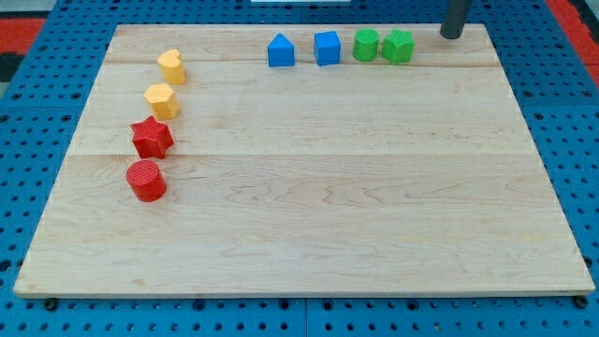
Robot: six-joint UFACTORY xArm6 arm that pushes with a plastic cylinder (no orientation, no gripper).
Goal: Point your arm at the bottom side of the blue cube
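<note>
The blue cube [327,48] sits near the view's top, right of centre, on the wooden board [309,187]. A blue house-shaped block [281,51] is just to its left. My tip [452,36] is the end of the dark rod at the view's top right, at the board's top edge, well to the right of the blue cube and past both green blocks. It touches no block.
A green cylinder [366,45] and a green block [397,46] stand right of the blue cube. Down the view's left side run a yellow heart [170,66], a yellow block [162,100], a red star [152,139] and a red cylinder [146,181].
</note>
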